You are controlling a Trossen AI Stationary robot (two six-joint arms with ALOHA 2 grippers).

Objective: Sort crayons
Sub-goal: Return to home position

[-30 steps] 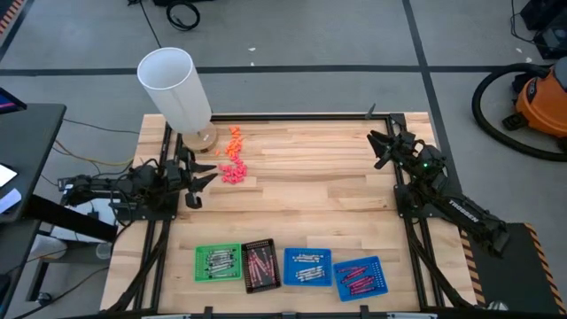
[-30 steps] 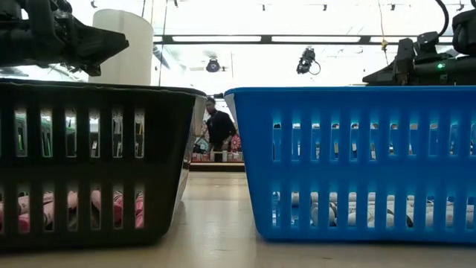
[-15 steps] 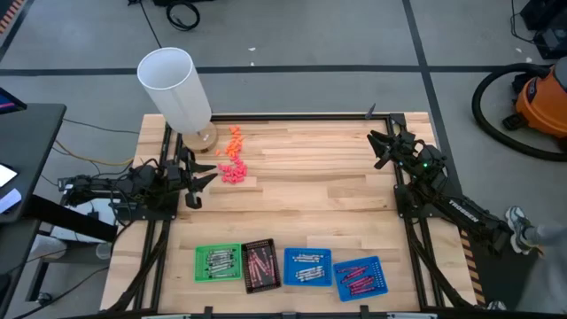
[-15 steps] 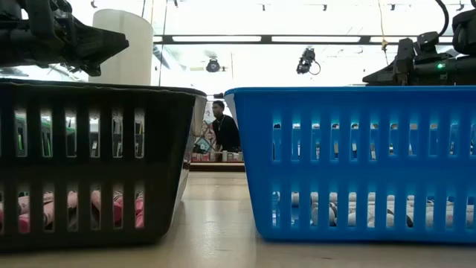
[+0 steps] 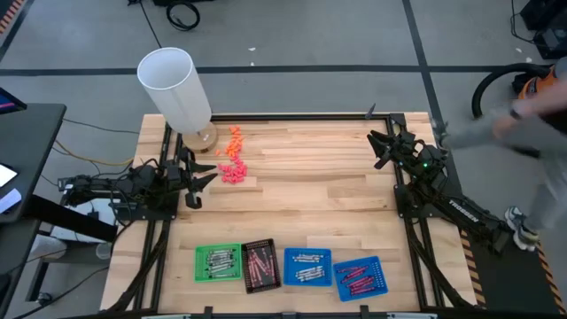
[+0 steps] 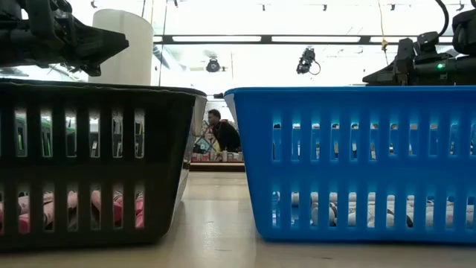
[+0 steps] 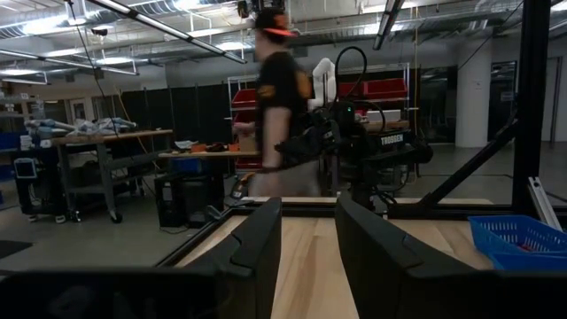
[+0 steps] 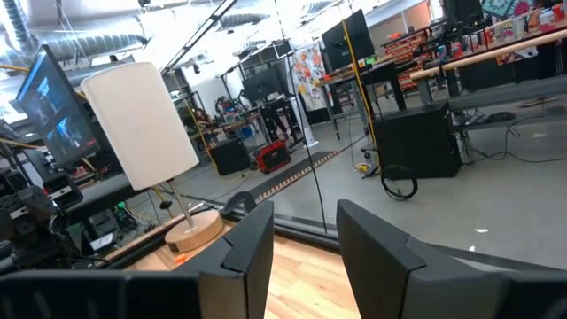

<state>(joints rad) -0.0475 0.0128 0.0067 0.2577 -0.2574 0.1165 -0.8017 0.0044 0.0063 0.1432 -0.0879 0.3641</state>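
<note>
The crayons lie flat in four small trays along the table's near edge. Grey-silver ones fill the green tray and a blue tray. Red to magenta ones fill the black tray and the right-hand blue tray. My left gripper hovers open at the table's left edge, pointing level toward the right. My right gripper hovers open at the far right, pointing toward the far left. Both wrist views show nothing between the fingers.
A white lamp stands at the far left corner, with orange and pink lumps beside its base. A person's blurred leg strides over the floor beyond the table's right side near my right arm. The table's middle is bare wood.
Both arms have kept still. A person has come in at the table's right side, and a leg now strides, blurred, over the floor past my right arm.
</note>
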